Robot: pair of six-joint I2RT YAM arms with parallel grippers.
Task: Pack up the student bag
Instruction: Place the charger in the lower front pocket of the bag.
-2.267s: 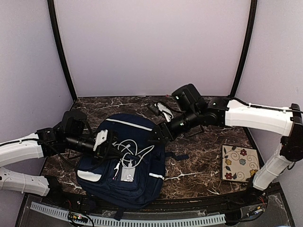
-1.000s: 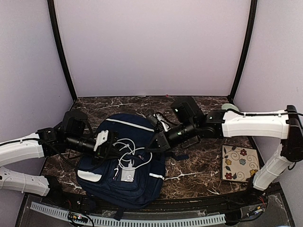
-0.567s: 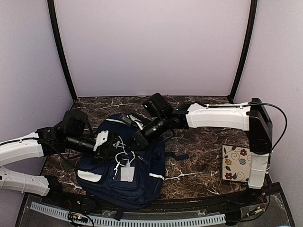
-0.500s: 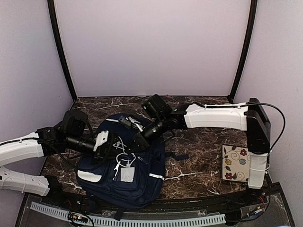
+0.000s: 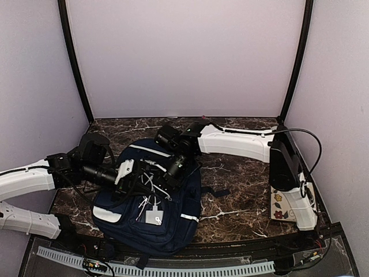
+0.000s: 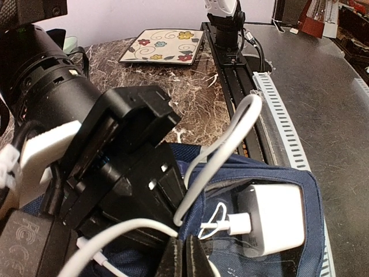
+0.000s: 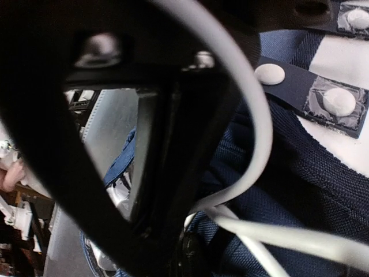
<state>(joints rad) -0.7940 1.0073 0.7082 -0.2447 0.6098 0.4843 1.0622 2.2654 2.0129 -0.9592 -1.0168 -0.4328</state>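
Moved: right gripper [image 5: 168, 174] swung left, now over bag [image 5: 173, 231].
Grips: right clamps cable [image 6: 249, 109]; left gripper [image 6: 183, 257] pinches bag rim.
Plan: I'd lower cable inside before release.

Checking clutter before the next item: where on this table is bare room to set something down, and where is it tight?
Free: bare table between the student bag and the floral tile, and a strip behind the bag along the back wall. Crowded: over the bag's top, where left gripper, right gripper and white cable meet.
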